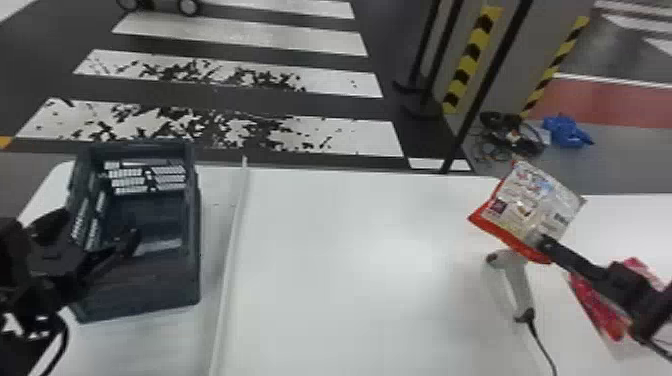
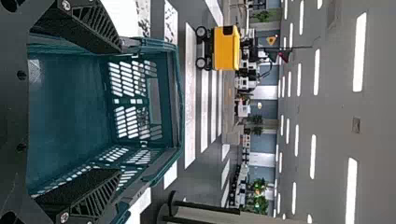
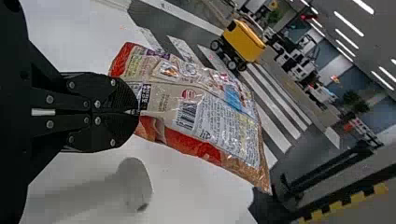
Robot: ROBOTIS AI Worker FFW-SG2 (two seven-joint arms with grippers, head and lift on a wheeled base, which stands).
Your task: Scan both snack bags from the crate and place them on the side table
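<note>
In the head view my right gripper (image 1: 545, 243) is shut on the lower edge of a red and silver snack bag (image 1: 532, 205), held above the white table beside the scanner (image 1: 517, 282). The right wrist view has the right gripper (image 3: 135, 112) pinching the bag (image 3: 201, 114), its printed side with a barcode showing, and the pale scanner (image 3: 133, 186) beside it. A second, red-pink snack bag (image 1: 600, 305) lies on the table, partly under the right arm. My left gripper (image 1: 102, 227) stands open over the crate (image 1: 192, 250); in the left wrist view the left gripper (image 2: 119, 112) has the crate (image 2: 70, 107) behind its spread fingers.
The white table (image 1: 350, 250) has a raised strip (image 1: 232, 250) running between the crate and the scanner. A cable (image 1: 542, 345) trails from the scanner to the front edge. Dark poles (image 1: 480, 100) stand beyond the table's far edge.
</note>
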